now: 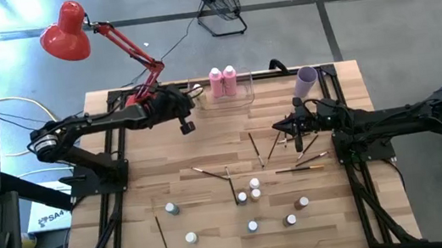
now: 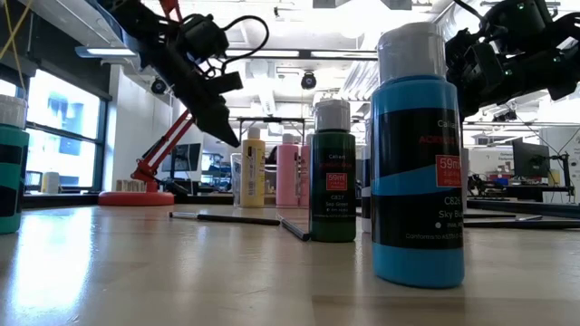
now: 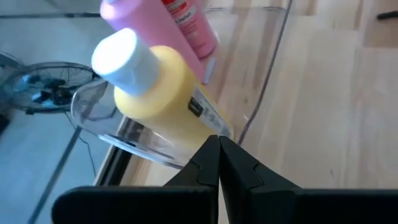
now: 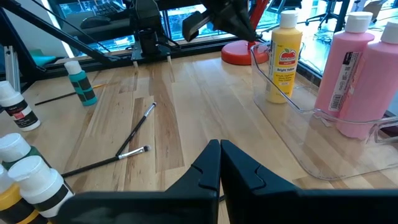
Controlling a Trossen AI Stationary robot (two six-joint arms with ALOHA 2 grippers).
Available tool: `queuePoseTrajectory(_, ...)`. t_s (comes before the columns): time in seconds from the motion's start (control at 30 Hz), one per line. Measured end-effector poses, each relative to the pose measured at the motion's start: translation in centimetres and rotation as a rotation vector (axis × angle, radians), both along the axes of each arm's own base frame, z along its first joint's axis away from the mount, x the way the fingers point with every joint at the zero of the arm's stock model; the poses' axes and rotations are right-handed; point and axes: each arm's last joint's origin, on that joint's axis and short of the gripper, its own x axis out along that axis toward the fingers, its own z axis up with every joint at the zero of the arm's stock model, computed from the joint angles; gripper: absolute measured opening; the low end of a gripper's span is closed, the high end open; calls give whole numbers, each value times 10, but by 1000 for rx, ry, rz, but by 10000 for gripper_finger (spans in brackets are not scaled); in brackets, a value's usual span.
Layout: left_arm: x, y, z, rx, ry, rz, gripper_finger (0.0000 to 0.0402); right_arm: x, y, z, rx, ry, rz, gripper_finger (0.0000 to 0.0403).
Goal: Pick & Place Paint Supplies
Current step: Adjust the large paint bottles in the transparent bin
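Pale matt wood table [image 1: 216, 219], clear glossy plastic bin [image 4: 323, 155], smooth plastic yellow bottle [image 3: 168, 102]

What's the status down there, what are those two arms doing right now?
Both jaws shut, empty. Left gripper beside yellow bottle standing in clear bin; right gripper over brushes. Nothing blocking.

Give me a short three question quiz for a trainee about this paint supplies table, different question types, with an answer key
1. True or false: the yellow bottle stands inside the clear bin.
2. How many pink bottles are in the bin? A) one B) two C) four
3. Fill in: the right gripper is over a scatter of loose ____.

Key
1. True; it stands upright in the bin, near the shut left gripper.
2. B; two stand side by side.
3. Paintbrushes; the gripper is shut, and none can be seen in it.
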Motion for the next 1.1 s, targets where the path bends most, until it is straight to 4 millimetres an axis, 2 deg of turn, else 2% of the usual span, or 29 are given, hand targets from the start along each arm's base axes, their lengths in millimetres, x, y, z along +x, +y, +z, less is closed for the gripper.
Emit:
queuePoseTrajectory(0.23,-1,4,1,-36,-36,-9,0,0,0,0,0,0,0,2)
queuePoseTrajectory(0.43,7,6,-5,-58,-61,-37,0,0,0,0,0,0,0,2)
queuePoseTrajectory(0.7,16,11,-9,-73,-18,-56,0,0,-1,0,-6,3,-27,2)
queuePoseTrajectory(1.1,17,12,-8,-56,-15,-35,0,0,-1,0,-5,3,-25,2)
